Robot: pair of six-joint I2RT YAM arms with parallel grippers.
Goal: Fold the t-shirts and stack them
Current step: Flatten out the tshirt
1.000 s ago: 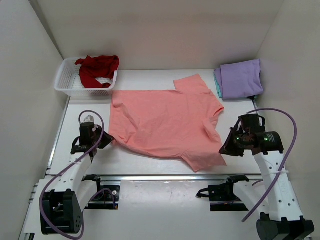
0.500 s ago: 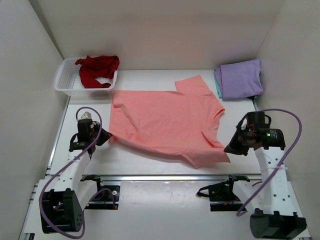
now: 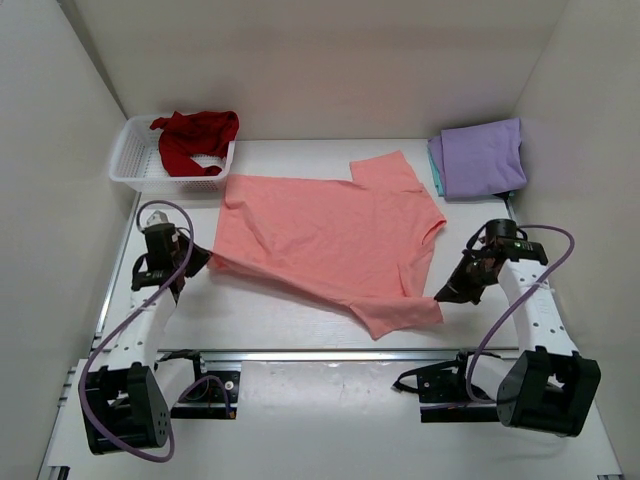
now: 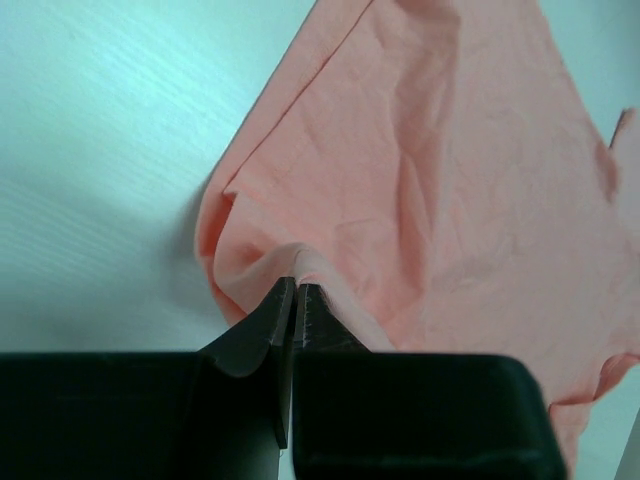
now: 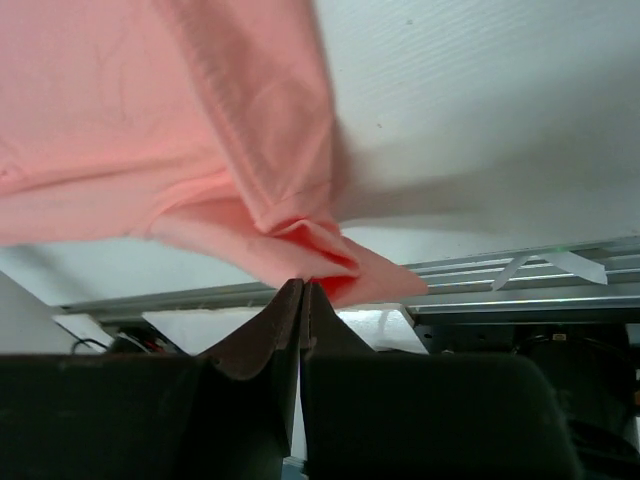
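Top external shot: left gripper (image 3: 203, 263) is clamped tight on an edge of the salmon-pink t-shirt (image 3: 330, 235), cloth spreading out ahead of its fingertips. Right gripper (image 3: 441, 296) is pinched onto the same shirt, fabric bunched right at its tips. The shirt stretches between both claws.

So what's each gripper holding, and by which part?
Both hold the pink shirt. The left gripper pinches its near hem corner, and the right gripper pinches bunched cloth at the edge of its near sleeve.
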